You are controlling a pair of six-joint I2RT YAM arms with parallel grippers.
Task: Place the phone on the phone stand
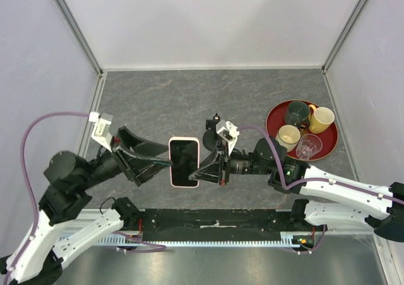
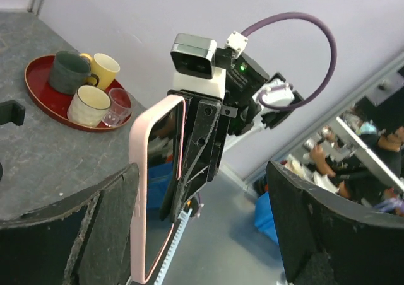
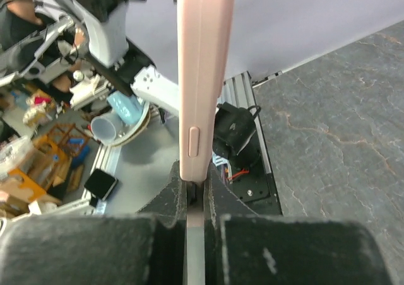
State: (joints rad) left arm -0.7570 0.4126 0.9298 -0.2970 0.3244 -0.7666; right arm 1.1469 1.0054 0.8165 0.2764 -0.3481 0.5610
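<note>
I had the pink-cased phone [image 1: 184,162] up off the table between the arms, screen to the overhead camera. The right gripper [image 1: 202,165] was clamped tight on its right edge (the wrist view showed the case pinched dead centre), so it alone carried the weight. The left gripper [image 1: 167,157] stood wide apart beside the other edge. The phone stand [image 1: 213,123], I judged, waited just behind the right wrist.

The phone [image 2: 165,165] stands upright, its pink edge toward the camera, clamped by the right tool [image 2: 196,152]. The left tool [image 2: 205,234] is spread wide with the phone between its fingers [image 2: 315,234]. On the counter [image 2: 38,152] behind, a red tray [image 2: 38,93] carries three cups [image 2: 88,105] and a small glass [image 2: 118,105].
</note>
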